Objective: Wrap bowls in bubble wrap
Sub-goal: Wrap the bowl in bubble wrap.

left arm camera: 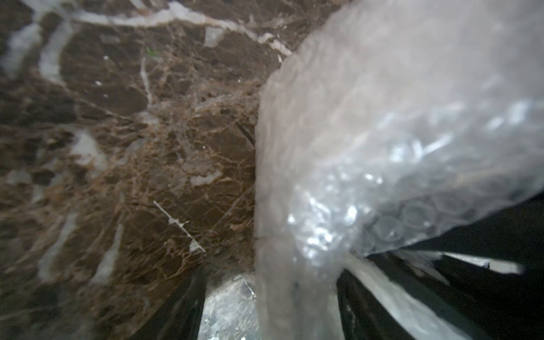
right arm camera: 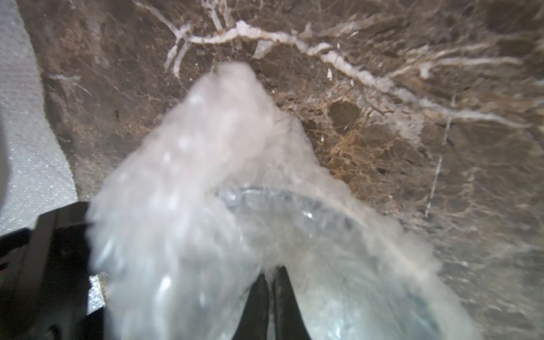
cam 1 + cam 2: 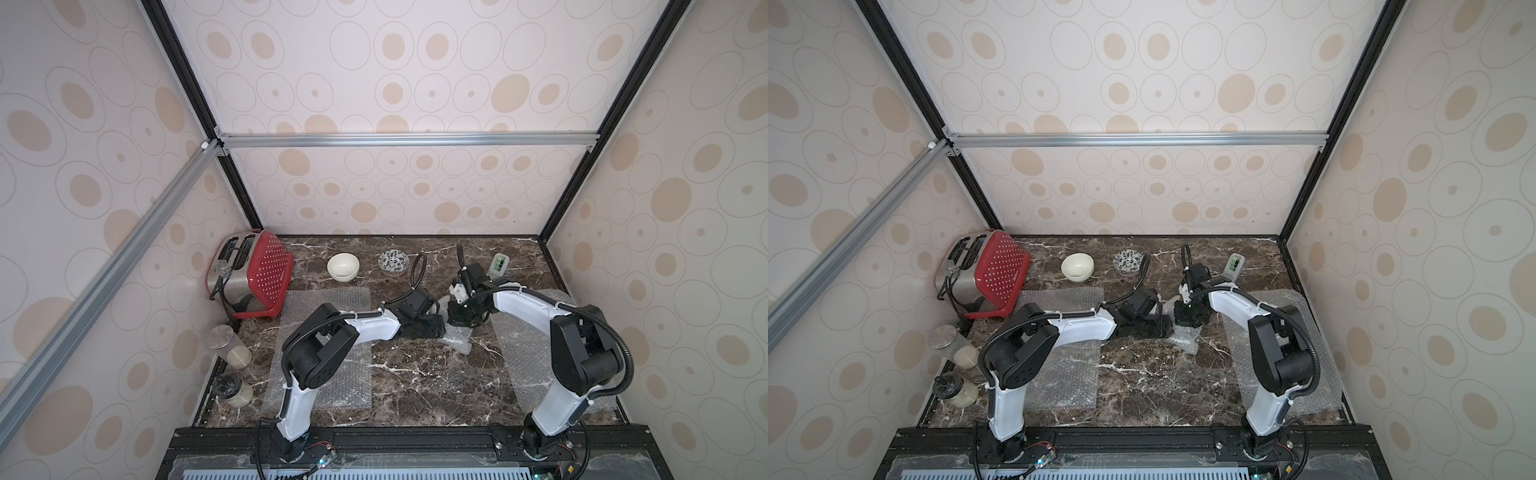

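Left end effector (image 3: 436, 328): fingers spread, with the crumpled bubble wrap (image 1: 368, 147) between them. Right end effector (image 2: 271, 269): fingers pressed together against that wrap, a film-covered bowl (image 2: 282, 195) just ahead. Cream bowl (image 3: 343, 268) and patterned bowl (image 3: 393, 262) stand unwrapped beyond both, on the worktop (image 3: 415, 386).

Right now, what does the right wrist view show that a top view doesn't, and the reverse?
Only the right wrist view: a round bowl rim showing through the film, and the shut jaws of the right gripper at the wrap.
Only a top view: the plain cream-white ceramic bowl, the leaf-patterned white bowl and the red toaster along the back.
Both: the crumpled clear bubble wrap bundle and the brown marble tabletop.
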Action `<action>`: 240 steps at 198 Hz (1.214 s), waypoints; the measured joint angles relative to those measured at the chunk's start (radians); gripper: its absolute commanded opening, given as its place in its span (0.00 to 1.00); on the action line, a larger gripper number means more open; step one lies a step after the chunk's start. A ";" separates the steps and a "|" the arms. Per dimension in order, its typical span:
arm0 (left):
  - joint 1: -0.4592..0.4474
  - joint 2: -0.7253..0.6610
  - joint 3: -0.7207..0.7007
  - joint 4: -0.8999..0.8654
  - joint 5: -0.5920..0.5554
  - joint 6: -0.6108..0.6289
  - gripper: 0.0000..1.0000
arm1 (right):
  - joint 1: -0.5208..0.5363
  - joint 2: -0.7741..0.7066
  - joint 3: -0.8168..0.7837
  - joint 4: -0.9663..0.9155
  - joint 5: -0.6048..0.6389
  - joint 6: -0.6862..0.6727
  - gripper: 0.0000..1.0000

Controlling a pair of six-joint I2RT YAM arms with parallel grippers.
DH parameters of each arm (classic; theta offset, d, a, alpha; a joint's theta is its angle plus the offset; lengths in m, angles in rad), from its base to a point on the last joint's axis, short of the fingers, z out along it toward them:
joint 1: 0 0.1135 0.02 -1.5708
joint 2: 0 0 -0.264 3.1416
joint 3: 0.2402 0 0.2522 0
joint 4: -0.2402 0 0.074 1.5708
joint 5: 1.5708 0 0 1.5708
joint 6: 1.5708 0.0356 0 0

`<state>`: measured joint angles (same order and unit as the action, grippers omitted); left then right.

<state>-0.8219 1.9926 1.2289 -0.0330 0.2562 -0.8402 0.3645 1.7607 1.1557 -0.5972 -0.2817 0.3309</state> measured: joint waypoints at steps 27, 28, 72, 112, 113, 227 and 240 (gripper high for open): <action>0.004 -0.001 0.000 -0.002 -0.001 0.000 0.69 | -0.001 0.025 0.000 0.021 -0.027 0.000 0.07; 0.004 -0.001 0.000 -0.002 -0.001 0.000 0.69 | -0.002 0.026 0.000 0.021 -0.028 0.000 0.07; 0.008 -0.001 0.026 -0.024 -0.010 0.000 0.70 | -0.010 0.031 0.000 0.025 -0.056 -0.003 0.07; 0.019 -0.001 0.064 -0.025 -0.019 0.000 0.70 | -0.012 0.033 -0.001 0.026 -0.064 -0.004 0.08; 0.019 -0.001 0.064 -0.024 -0.019 0.000 0.70 | -0.012 0.033 -0.001 0.026 -0.064 -0.004 0.08; 0.033 0.078 0.071 0.076 -0.014 -0.028 0.69 | -0.014 0.013 -0.018 0.036 -0.077 0.019 0.27; 0.035 0.085 0.076 0.087 -0.011 -0.030 0.69 | -0.014 0.000 -0.022 0.031 -0.068 0.021 0.32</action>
<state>-0.7872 2.0773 1.3048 0.0540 0.2451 -0.8703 0.3500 1.7603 1.1336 -0.5663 -0.3496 0.3519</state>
